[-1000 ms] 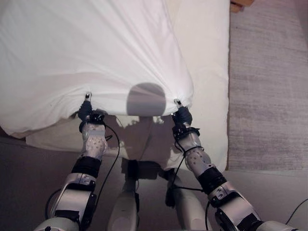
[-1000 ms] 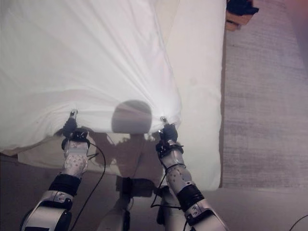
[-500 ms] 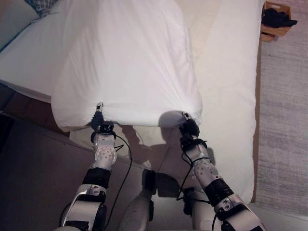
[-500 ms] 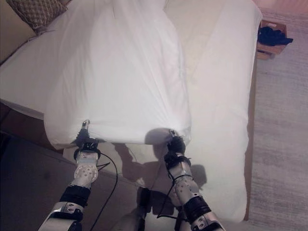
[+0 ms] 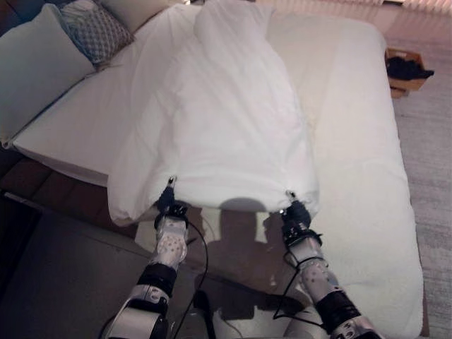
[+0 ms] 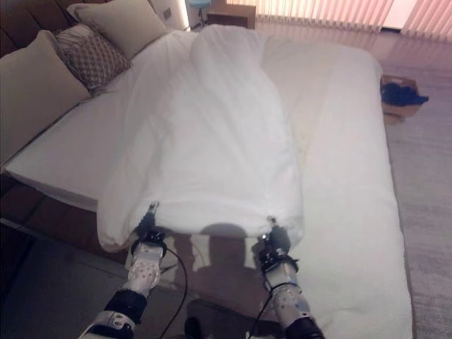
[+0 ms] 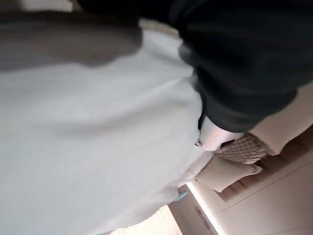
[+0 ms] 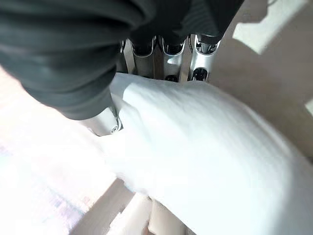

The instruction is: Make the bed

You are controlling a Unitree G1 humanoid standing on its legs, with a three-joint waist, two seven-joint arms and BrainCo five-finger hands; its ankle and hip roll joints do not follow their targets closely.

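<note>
A white duvet (image 5: 226, 120) lies across the middle of the bed (image 5: 367, 176), bunched narrow toward the far side. Its near edge hangs lifted above the near side of the bed. My left hand (image 5: 168, 201) grips that edge at its left corner, and my right hand (image 5: 294, 210) grips it at its right corner. In the right wrist view the fingers (image 8: 166, 54) curl over a fold of the white cloth (image 8: 205, 142). In the left wrist view the thumb (image 7: 212, 139) presses on the duvet (image 7: 88, 142).
Two plain pillows (image 6: 32, 85) and a patterned cushion (image 6: 88, 56) lean at the head on the left. A wooden box with dark cloth (image 6: 399, 92) sits on the grey carpet (image 5: 431, 162) right of the bed. A nightstand (image 6: 233, 14) stands beyond the bed.
The camera has tilted up, so the whole bed and pillows have come into view. Both hands have kept hold of the duvet's near edge, now further down the frame.
</note>
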